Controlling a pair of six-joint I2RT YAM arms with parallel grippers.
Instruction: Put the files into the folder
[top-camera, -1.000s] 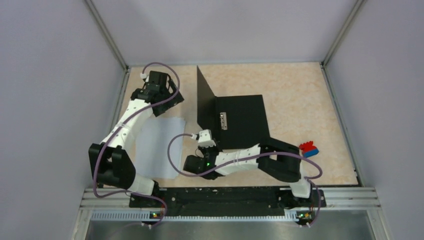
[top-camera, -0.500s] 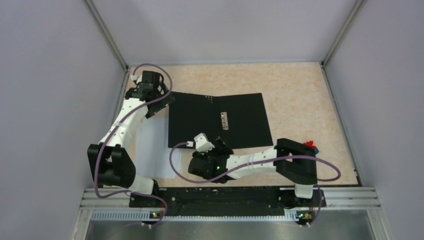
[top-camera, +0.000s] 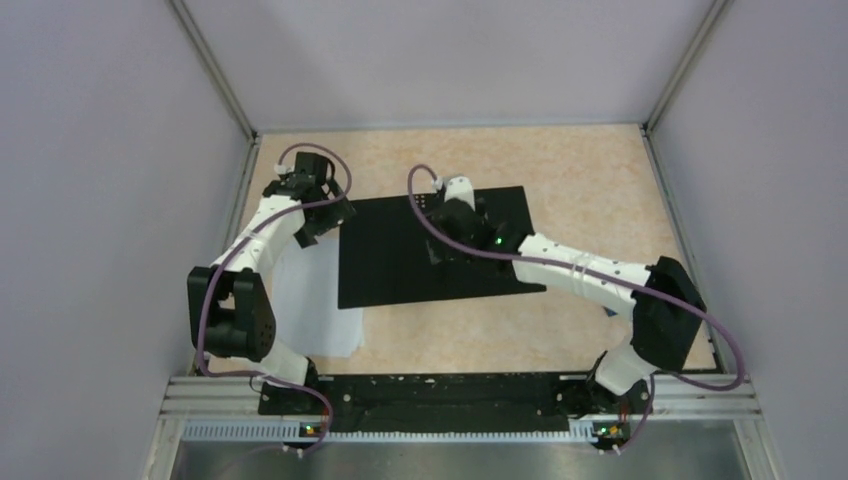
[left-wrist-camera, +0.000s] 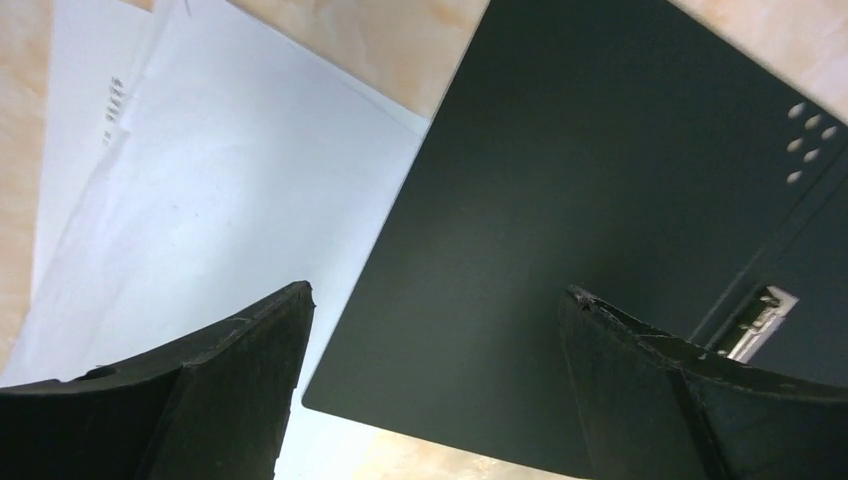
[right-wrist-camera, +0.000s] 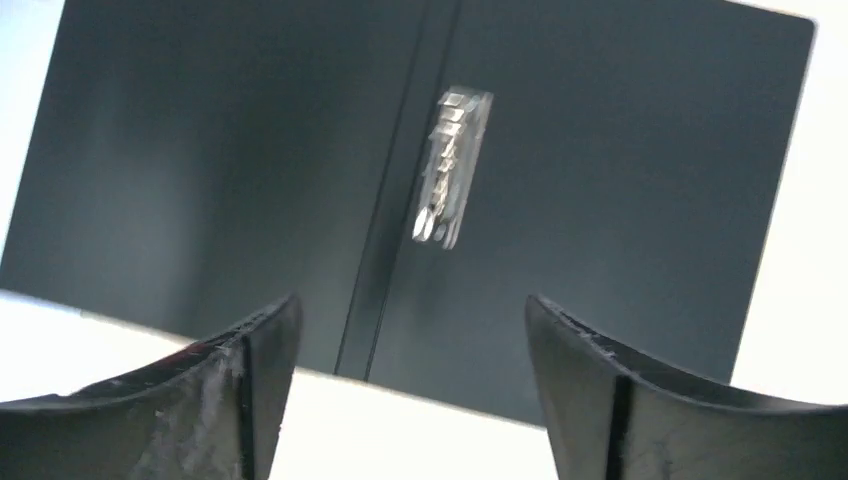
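Note:
The folder (top-camera: 395, 255) lies open and flat, black inside up, in the middle of the table. Its metal clip (right-wrist-camera: 452, 165) sits by the spine. The files (top-camera: 310, 300), white sheets, lie to the left of the folder, and their right edge is under the folder's left cover. My left gripper (top-camera: 325, 222) is open and empty above the folder's left edge. In the left wrist view this gripper (left-wrist-camera: 437, 291) has the files (left-wrist-camera: 200, 200) and the folder (left-wrist-camera: 600, 180) below it. My right gripper (top-camera: 445, 245) hovers open and empty over the spine, as the right wrist view (right-wrist-camera: 412, 300) shows.
Grey walls close in the table on the left, back and right. A metal rail (top-camera: 450, 395) runs along the near edge by the arm bases. The right arm (top-camera: 590, 275) stretches across the table's right half. The beige table top (top-camera: 600, 180) shows at the back right.
The folder's left cover has dropped from upright to flat, over the files' edge. The right arm has swung from the near side to over the spine. The left gripper shifted slightly.

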